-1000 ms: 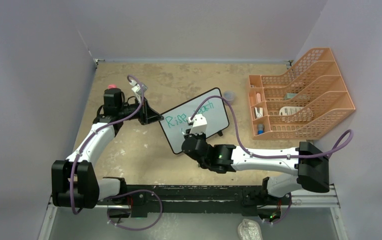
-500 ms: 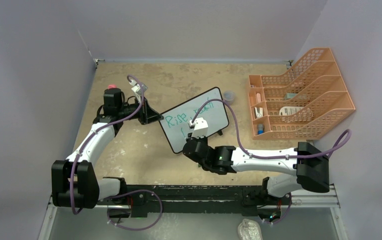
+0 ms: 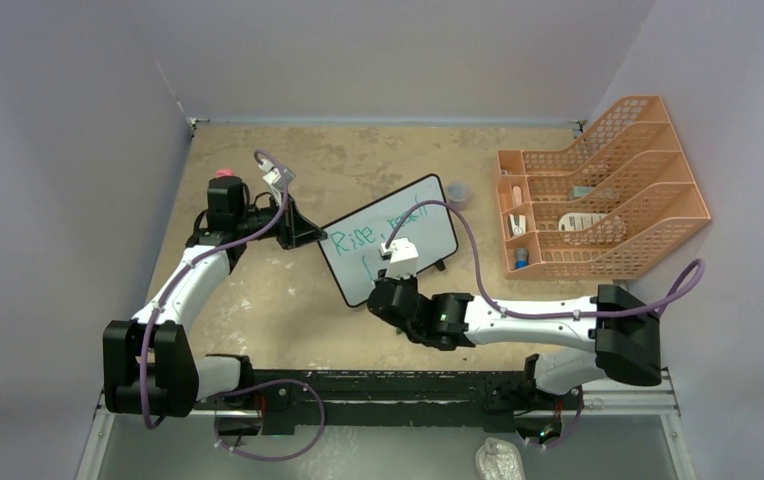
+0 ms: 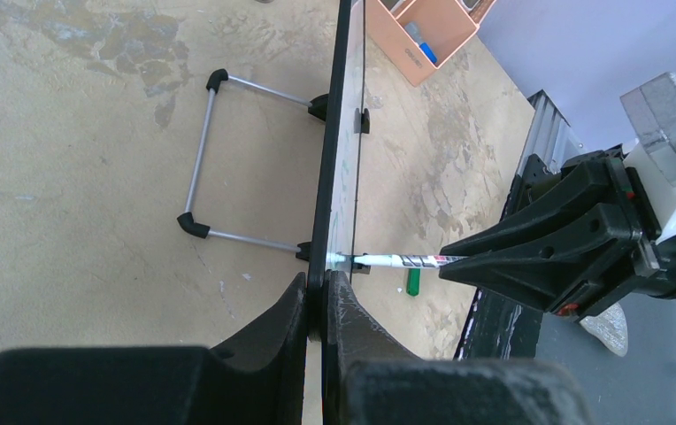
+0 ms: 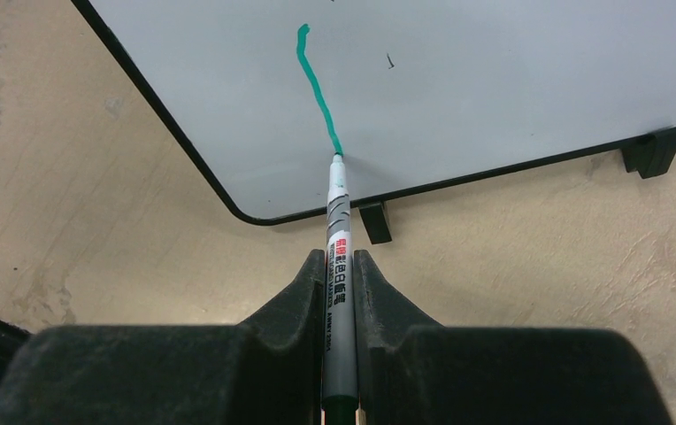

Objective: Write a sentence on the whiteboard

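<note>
One whiteboard (image 3: 436, 235) stands on its lower edge near the middle of the table (image 3: 358, 160), set at an angle between the two arms. A wire prop (image 4: 202, 168) supports it from behind. Two small black feet show along its bottom frame.

The sentence (image 3: 350, 238) is incomplete. The top view shows "Rise," in green-teal, with further letters to its right partly crossed by a purple cable. Below these is a single long downward stroke (image 5: 317, 88), and nothing more of a second line.

The marker (image 5: 339, 239) has its tip touching the board at the lower end of that stroke, close above the bottom frame. The right gripper (image 5: 339, 257) has both fingers clenched on the marker's barrel, approaching the writing face from the near side.

The left gripper (image 4: 317, 288) is clamped on the board's left edge, one finger on each face.

A small green item (image 4: 412, 282) lies on the table before the board; its identity cannot be determined. An orange file organiser (image 3: 598, 190) stands well apart at the table's right side, holding small items.
</note>
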Robot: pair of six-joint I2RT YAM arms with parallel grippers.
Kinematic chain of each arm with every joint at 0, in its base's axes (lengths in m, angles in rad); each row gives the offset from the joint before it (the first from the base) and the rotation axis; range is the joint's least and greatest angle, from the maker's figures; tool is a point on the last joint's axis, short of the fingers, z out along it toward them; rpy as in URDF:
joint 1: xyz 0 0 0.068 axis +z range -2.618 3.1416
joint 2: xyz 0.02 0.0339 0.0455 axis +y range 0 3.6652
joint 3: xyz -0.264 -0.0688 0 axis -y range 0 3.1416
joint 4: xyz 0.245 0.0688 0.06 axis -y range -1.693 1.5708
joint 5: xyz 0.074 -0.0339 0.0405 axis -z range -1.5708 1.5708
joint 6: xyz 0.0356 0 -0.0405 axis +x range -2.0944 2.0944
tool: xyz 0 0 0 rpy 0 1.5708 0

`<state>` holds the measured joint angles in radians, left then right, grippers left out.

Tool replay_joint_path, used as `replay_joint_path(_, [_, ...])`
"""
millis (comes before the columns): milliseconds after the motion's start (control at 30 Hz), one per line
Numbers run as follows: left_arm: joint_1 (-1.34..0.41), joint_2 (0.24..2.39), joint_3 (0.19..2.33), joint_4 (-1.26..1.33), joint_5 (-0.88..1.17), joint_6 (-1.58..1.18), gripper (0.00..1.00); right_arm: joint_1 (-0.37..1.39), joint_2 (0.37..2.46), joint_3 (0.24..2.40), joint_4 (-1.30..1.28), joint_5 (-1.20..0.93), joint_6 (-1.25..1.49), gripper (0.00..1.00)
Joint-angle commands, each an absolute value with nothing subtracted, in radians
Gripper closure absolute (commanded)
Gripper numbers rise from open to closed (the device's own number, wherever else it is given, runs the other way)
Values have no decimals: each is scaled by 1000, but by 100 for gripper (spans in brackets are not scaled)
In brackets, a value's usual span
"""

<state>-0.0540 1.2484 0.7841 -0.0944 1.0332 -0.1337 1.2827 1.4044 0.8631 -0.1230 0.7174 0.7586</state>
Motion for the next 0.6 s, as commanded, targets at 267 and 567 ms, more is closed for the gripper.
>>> replay_joint_path(267, [-55, 1250, 814, -93, 1011, -106, 100, 1286, 1301, 873, -75, 773, 736, 100])
replay_joint_path(567, [-56, 1253, 814, -94, 1011, -106, 100, 1285, 1335, 868, -51, 746, 715, 100])
